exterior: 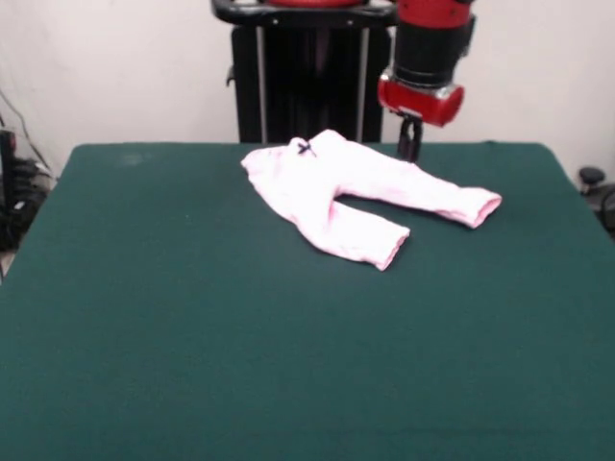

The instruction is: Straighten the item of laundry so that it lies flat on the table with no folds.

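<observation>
- One gripper (409, 144) hangs from the red and black arm (430, 58) at the far side of the table, its dark tip down just behind the trousers' longer leg; it is clenched, and shows only as a thin dark stub
- Whether that tip touches the cloth or the table is hard to make out from here
- The arm is cut off at the top edge, so only its lower red collar and black band are seen
- One item of laundry (356, 192), pale pink baby trousers, lies on the far middle of the table, close to the back edge
- Two legs, counted: one reaches out toward the right and ends in a cuff (483, 206), the other is shorter and points toward the near side, ending in a cuff (392, 248)
- One tiny dark bow (305, 148) sits at the waistband, which is bunched and a little rumpled
- One table (192, 336), dark green, its near part bare and cut off by the bottom edge
- One black pedestal (307, 86) stands behind, partly hidden by the arm
</observation>
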Robot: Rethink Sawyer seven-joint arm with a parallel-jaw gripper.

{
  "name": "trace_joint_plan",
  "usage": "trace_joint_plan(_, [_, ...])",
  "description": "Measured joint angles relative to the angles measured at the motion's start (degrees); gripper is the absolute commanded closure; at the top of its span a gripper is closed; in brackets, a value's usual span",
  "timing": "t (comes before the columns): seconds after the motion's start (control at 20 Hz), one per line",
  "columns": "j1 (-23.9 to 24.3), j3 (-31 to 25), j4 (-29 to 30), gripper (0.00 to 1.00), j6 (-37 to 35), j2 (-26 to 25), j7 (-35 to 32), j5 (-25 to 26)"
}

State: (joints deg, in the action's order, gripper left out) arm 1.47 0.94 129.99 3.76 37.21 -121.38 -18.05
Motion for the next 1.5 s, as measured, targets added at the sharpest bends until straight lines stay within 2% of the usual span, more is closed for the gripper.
trace_joint_plan(0.35, [4.1,-0.1,-3.5,1.0,0.4,-0.1,0.0,1.4])
trace_joint_plan(0.65, [3.9,0.3,-6.2,1.0,0.4,-0.9,0.0,1.4])
trace_joint_plan(1.05, [3.4,0.6,-10.4,1.0,2.8,-5.2,0.0,1.4])
trace_joint_plan(1.5, [0.4,3.2,-14.2,1.0,7.1,-12.3,0.0,1.5])
